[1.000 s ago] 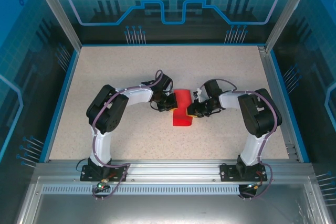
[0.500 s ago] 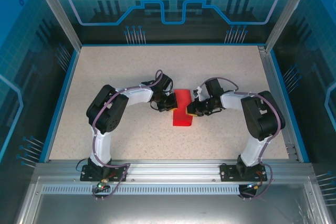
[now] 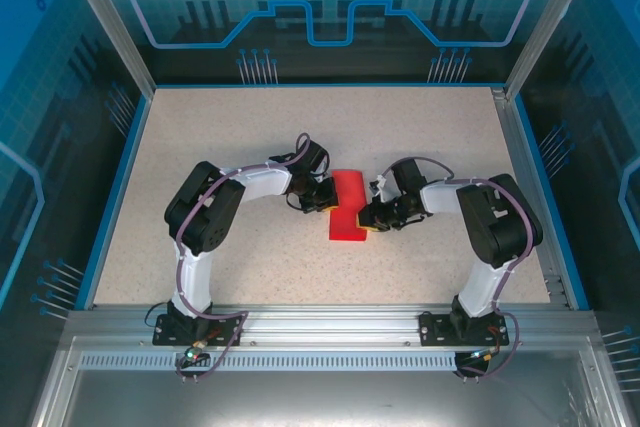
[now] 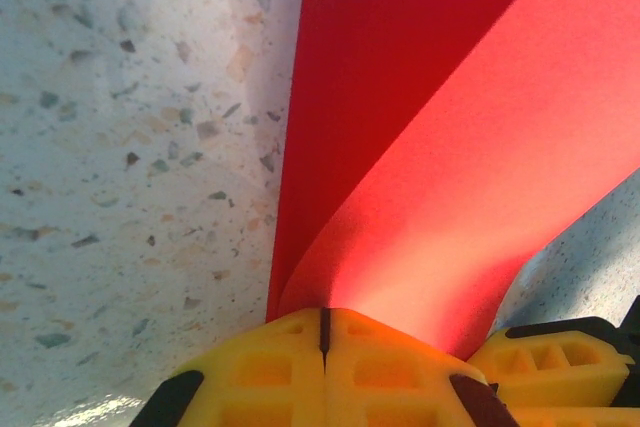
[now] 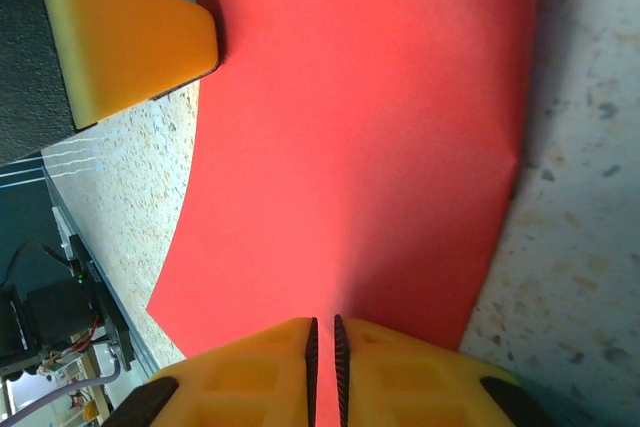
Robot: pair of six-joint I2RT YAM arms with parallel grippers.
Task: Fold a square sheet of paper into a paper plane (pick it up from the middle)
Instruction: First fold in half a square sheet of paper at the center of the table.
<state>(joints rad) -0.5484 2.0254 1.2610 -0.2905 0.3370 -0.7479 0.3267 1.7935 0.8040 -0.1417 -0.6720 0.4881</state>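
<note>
**Red sheet clamped from the left side only at mid-surface**

The red sheet of paper [image 3: 347, 209] lies near the middle of the speckled surface [image 3: 220, 137], between the two arms. From above it reads as a narrow strip running away from the arm bases, and its near end is brighter than its far end. It is not flat. In the left wrist view two layers of the sheet meet in a curved bend, and the upper layer bows away from the lower one. In the right wrist view it spreads as one broad, gently curved face. Its right edge there is straight and has a small crease mark.

The left end effector [image 3: 327, 199] sits at the sheet's left edge. Its own camera shows the yellow fingers [image 4: 270, 367] pressed together with only a hairline seam. The paper's bend runs straight into that seam, so it is clamped on the sheet.

The right end effector [image 3: 367, 215] sits at the sheet's right edge, slightly nearer the arm bases. Its fingers stand a sliver apart with red showing between them, so it is not clamped on the sheet.

One finger of each unit appears in the other's wrist view, close beside the paper. Whether those fingers touch the surface cannot be told.
</note>
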